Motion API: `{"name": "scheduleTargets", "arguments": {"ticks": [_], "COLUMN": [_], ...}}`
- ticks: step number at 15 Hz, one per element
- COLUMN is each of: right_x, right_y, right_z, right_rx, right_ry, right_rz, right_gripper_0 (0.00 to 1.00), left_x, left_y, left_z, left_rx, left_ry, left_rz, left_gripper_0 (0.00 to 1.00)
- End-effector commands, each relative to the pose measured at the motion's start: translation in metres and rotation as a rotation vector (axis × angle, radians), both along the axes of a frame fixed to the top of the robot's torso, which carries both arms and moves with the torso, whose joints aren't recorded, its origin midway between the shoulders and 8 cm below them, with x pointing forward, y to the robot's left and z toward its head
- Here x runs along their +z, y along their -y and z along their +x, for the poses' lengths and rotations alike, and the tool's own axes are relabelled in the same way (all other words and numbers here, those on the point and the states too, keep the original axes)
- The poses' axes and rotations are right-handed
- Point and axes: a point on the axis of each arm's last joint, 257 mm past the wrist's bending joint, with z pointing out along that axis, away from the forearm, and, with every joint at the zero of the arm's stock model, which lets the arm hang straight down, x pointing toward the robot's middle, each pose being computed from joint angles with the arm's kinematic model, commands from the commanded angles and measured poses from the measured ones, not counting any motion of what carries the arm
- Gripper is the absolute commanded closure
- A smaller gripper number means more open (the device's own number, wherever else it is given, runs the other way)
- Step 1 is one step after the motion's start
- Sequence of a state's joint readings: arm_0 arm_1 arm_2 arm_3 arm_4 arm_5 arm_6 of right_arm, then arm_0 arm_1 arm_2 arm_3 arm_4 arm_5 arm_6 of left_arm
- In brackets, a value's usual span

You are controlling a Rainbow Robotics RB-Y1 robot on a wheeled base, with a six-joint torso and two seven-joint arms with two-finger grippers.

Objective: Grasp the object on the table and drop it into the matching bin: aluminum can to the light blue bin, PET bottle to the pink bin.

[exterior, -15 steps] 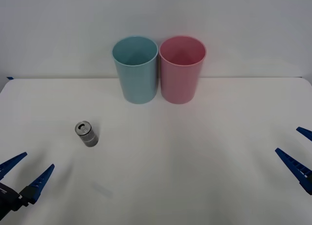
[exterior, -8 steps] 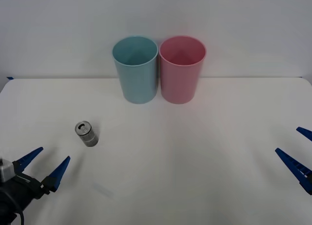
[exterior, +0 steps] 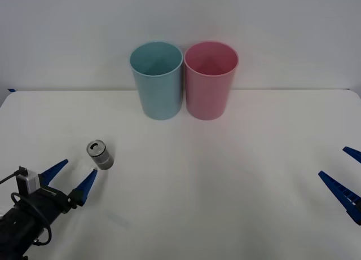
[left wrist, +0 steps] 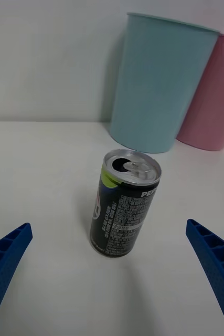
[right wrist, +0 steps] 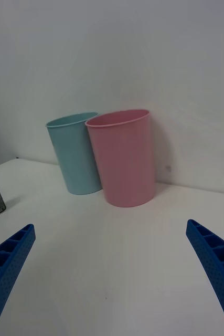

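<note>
Surface: wide plain white flat tabletop (exterior: 225, 175); it carries the can and both bins.

Can: small short black aluminum can (exterior: 100, 154) with a shiny pull-tab top and light print. It stands upright on the surface, well apart from the light blue bin, nearer the robot and toward the robot's left. The left wrist view shows the can (left wrist: 126, 208) with its opened top facing up and the light blue bin behind it.

Light blue bin: tall light blue plastic cup-shaped bin (exterior: 157, 82), tapering downward, upright at the far edge of the surface. This is the landmark for all places given here.

Pink bin: tall pink plastic cup-shaped bin (exterior: 210, 81) of the same shape, upright, just beside the light blue bin on the robot's right; whether the rims touch cannot be told.

Left gripper: blue ribbed left gripper (exterior: 70, 177), low over the surface, just short of the can on the side away from the light blue bin. Jaws apart; the can is not between the tips.

Right gripper: blue ribbed right gripper (exterior: 345, 172), well apart from the light blue bin, at the right edge of the surface. Jaws apart, holding nothing.
</note>
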State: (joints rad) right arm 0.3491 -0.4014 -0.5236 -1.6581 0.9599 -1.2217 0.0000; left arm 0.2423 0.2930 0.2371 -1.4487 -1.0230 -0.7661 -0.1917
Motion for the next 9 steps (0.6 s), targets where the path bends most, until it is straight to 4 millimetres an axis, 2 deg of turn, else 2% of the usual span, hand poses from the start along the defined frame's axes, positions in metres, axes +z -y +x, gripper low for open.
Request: {"name": "scheduleTargets", "arguments": {"ticks": [1,9], "right_x": [0.000,0.000], "right_y": [0.000,0.000], "right_z": [0.000,0.000], "right_rx": [0.000,0.000], "right_ry": [0.000,0.000], "right_rz": [0.000,0.000], "right_gripper_0": [0.00,0.00], "left_x": [-0.006,-0.010], "left_y": [0.006,0.021], "left_z": [0.011,0.042], "left_rx": [-0.009,-0.019], "left_ry": [-0.005,-0.003], "left_rz": [0.000,0.010], "left_gripper_0": [0.00,0.00]}}
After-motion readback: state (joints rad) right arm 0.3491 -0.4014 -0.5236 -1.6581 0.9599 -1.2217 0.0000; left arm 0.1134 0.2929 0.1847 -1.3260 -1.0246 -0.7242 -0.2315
